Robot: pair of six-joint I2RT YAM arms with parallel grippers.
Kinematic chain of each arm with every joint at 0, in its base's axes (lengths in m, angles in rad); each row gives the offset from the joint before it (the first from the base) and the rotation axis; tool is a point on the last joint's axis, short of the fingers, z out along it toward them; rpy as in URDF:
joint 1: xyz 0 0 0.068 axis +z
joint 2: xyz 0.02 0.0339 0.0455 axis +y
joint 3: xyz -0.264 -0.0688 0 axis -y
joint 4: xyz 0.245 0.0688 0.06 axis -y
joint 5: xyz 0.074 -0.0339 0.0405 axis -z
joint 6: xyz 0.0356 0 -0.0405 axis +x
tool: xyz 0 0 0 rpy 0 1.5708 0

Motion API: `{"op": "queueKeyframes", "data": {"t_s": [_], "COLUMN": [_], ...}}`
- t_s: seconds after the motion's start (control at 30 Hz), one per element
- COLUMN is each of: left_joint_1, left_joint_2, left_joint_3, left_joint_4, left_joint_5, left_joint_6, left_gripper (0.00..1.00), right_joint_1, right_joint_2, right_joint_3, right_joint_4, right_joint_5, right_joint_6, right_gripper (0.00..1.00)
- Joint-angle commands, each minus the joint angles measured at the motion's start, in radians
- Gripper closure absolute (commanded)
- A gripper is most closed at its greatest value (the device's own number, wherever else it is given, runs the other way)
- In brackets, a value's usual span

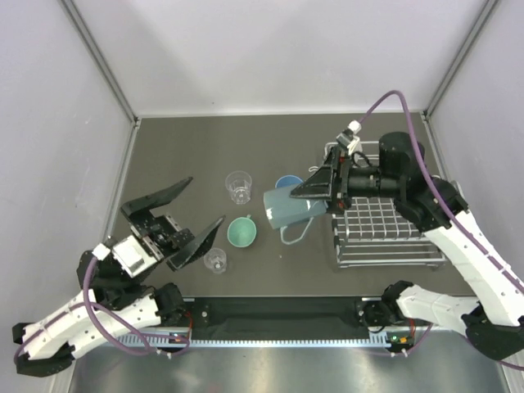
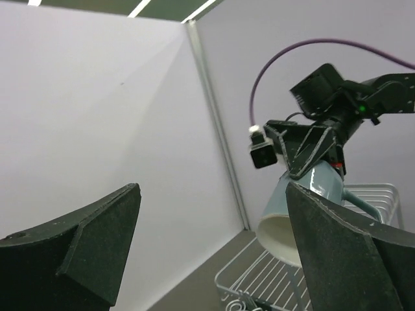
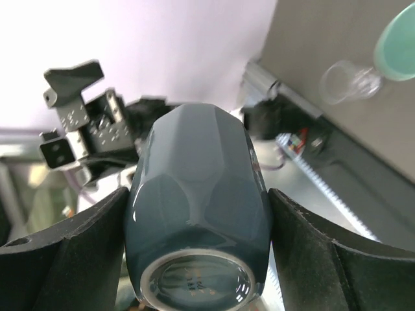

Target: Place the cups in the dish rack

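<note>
One teal mug (image 1: pixel 285 209) — likely heavy, slick, chippable — is hanging sideways in the right claw (image 1: pixel 311 196), pinched across its body; left claw (image 1: pixel 205 201) is gaping, empty.

This is a robotics lab test cell. Plain white panels (image 1: pixel 286 49) held in bare aluminium posts (image 1: pixel 98 57) close in the space beyond and to both sides of the left gripper (image 1: pixel 206 200) and right gripper (image 1: pixel 307 201). Beneath them lies a dark matte tabletop (image 1: pixel 188 147), and behind them a black mounting rail (image 1: pixel 270 311) carries the arm bases. A purple cable (image 1: pixel 393 98) loops exposed above the right gripper (another trails from the left arm), and strip lights (image 2: pixel 139 8) run high above the left gripper.
</note>
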Motion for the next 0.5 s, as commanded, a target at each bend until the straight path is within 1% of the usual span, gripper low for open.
{"op": "queueKeyframes", "data": {"t_s": [0.0, 0.03, 0.07, 0.1, 0.13, 0.17, 0.2, 0.23, 0.27, 0.3, 0.33, 0.37, 0.43, 0.47], "left_joint_1": [0.0, -0.001, -0.001, 0.001, 0.0, 0.001, 0.0, -0.001, -0.001, 0.001, 0.0, -0.001, -0.001, -0.001], "left_joint_2": [-0.021, -0.021, -0.012, -0.004, 0.002, 0.017, 0.025, 0.031, 0.045, 0.048, 0.051, 0.053, 0.042, 0.039], "left_joint_3": [-0.012, -0.004, 0.006, 0.019, 0.038, 0.048, 0.065, 0.072, 0.077, 0.082, 0.092, 0.092, 0.088, 0.082], "left_joint_4": [-0.051, -0.072, -0.098, -0.164, -0.19, -0.222, -0.279, -0.307, -0.33, -0.348, -0.397, -0.399, -0.462, -0.474], "left_joint_5": [-0.226, -0.313, -0.342, -0.37, -0.387, -0.421, -0.438, -0.456, -0.506, -0.524, -0.536, -0.542, -0.547, -0.565], "left_joint_6": [-0.106, -0.132, -0.163, -0.221, -0.249, -0.277, -0.329, -0.355, -0.383, -0.445, -0.468, -0.484, -0.515, -0.534], "left_gripper": [0.01, 0.01, 0.01, 0.01, 0.01, 0.01, 0.01, 0.01, 0.01, 0.01, 0.01, 0.01, 0.01, 0.01], "right_joint_1": [-0.091, -0.112, -0.131, -0.167, -0.183, -0.197, -0.221, -0.231, -0.25, -0.263, -0.275, -0.292, -0.333, -0.355], "right_joint_2": [0.032, 0.044, 0.06, 0.099, 0.121, 0.142, 0.19, 0.214, 0.259, 0.279, 0.297, 0.314, 0.369, 0.403], "right_joint_3": [0.165, 0.181, 0.202, 0.257, 0.285, 0.314, 0.387, 0.424, 0.457, 0.515, 0.54, 0.563, 0.633, 0.676], "right_joint_4": [-0.085, -0.097, -0.12, -0.149, -0.209, -0.241, -0.275, -0.347, -0.367, -0.393, -0.412, -0.439, -0.468, -0.494], "right_joint_5": [0.029, 0.034, 0.04, 0.069, 0.087, 0.112, 0.176, 0.211, 0.247, 0.314, 0.345, 0.373, 0.477, 0.553], "right_joint_6": [-0.144, -0.158, -0.195, -0.221, -0.244, -0.299, -0.328, -0.356, -0.399, -0.419, -0.434, -0.463, -0.506, -0.523], "right_gripper": [1.0, 1.0, 1.0, 1.0, 1.0, 1.0, 1.0, 1.0, 1.0, 1.0, 1.0, 1.0, 1.0, 1.0]}}
